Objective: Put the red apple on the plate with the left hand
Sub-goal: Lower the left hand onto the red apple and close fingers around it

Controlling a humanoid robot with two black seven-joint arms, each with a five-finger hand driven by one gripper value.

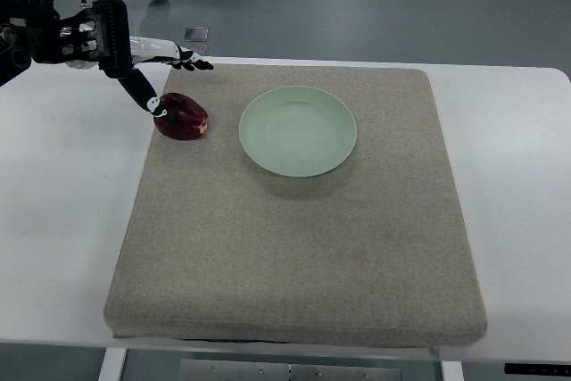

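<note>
Black fingertips [150, 101] of the left hand [120, 42] are spread and extended, nothing being grasped; one tip is seen touching the upper left side of the dark red, glossy apple [182, 117]. That apple is laid on the grey felt mat [294, 238], just left of the pale green round plate [298, 130], apart from it. The mat is spread over a white table [62, 211].

We can read no text, label, brand, number or sign anywhere here, neither on the dark red apple [182, 117], the pale green round plate [298, 130], nor the grey fabric mat [294, 247].
</note>
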